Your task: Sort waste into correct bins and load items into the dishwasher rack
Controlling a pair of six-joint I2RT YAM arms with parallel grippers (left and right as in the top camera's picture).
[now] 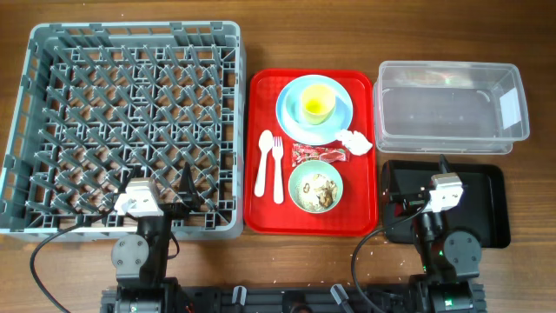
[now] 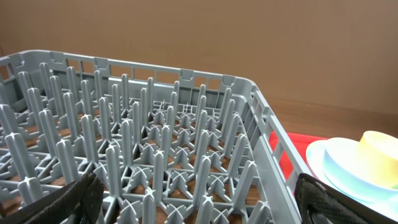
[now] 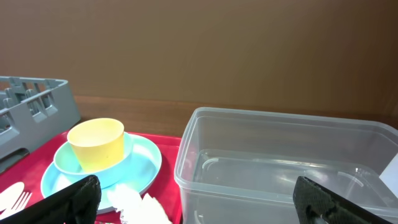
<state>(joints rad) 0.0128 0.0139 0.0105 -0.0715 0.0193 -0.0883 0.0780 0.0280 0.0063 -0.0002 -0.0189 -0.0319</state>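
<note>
Red tray, centre, carries napkin, wrapper, scrap-filled bowl, cup on plate, fork, spoon. Left gripper over the rack's near edge and right gripper over the black tray gape empty. Sorting looks unstarted; next, the right should reach left for the napkin.

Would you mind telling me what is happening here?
Nothing is being handled yet. With fingers open, the left gripper hangs over the dishwasher rack, the right gripper over the black tray. The rack and clear tub hold nothing; the plate, yellow cup, bowl of scraps, fork, spoon, napkin and wrapper sit on the red tray.
</note>
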